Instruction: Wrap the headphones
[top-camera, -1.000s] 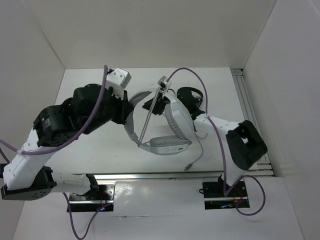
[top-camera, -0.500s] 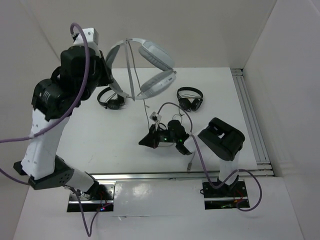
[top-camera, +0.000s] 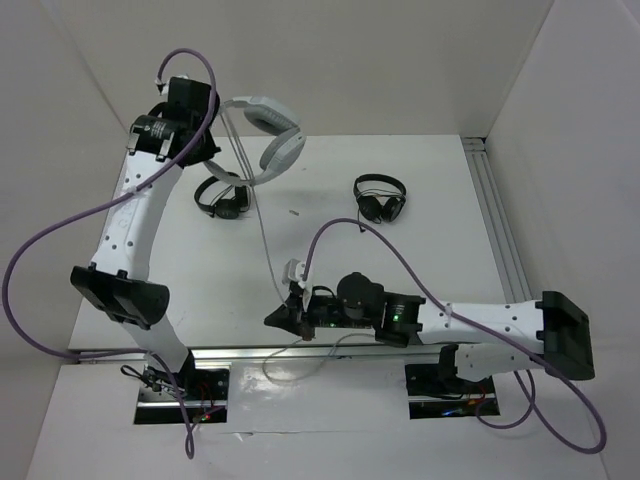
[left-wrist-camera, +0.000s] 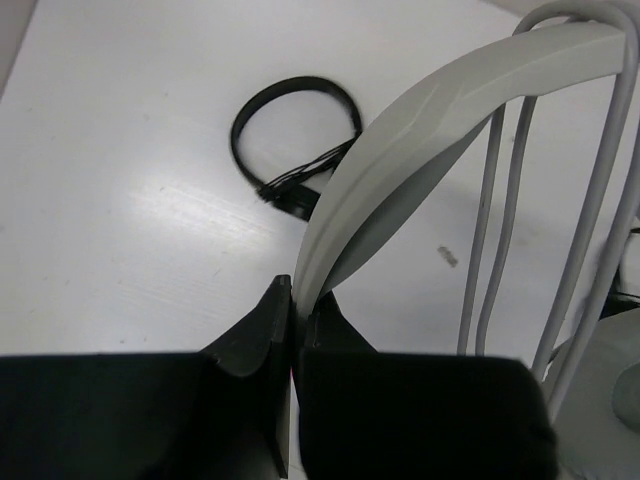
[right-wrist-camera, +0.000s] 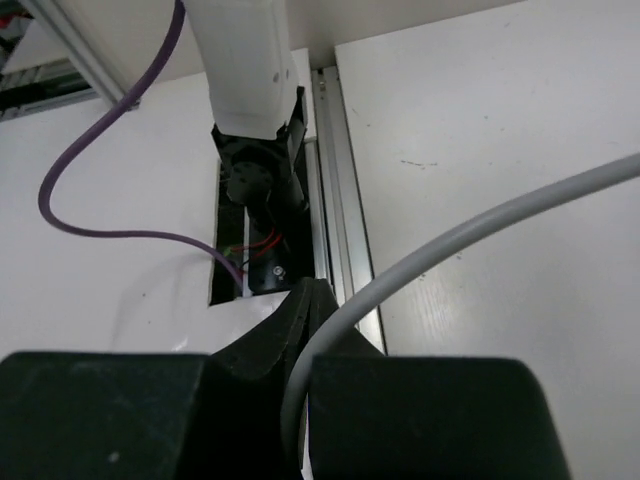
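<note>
The light grey headphones (top-camera: 268, 132) hang in the air at the back left, held by their wide headband (left-wrist-camera: 430, 140). My left gripper (top-camera: 203, 142) is shut on that headband, its fingertips (left-wrist-camera: 297, 300) pinching the band's edge. Loops of thin grey cable (left-wrist-camera: 500, 230) hang beside the band. One strand of cable (top-camera: 262, 235) runs down to my right gripper (top-camera: 283, 317) well above the table's near edge. That right gripper (right-wrist-camera: 312, 300) is shut on the cable (right-wrist-camera: 480, 225), which passes between its fingers. Slack cable (top-camera: 300, 362) loops over the front rail.
Two small black headphones lie at the back, one (top-camera: 222, 195) below the lifted pair and also in the left wrist view (left-wrist-camera: 295, 135), the other (top-camera: 380, 197) further right. An aluminium rail (right-wrist-camera: 345, 200) and the left arm's base (right-wrist-camera: 250, 90) sit near my right gripper.
The left arm swung the headphones to the back left. The right arm stretched left to the front edge, and its gripper shut on the cable.
</note>
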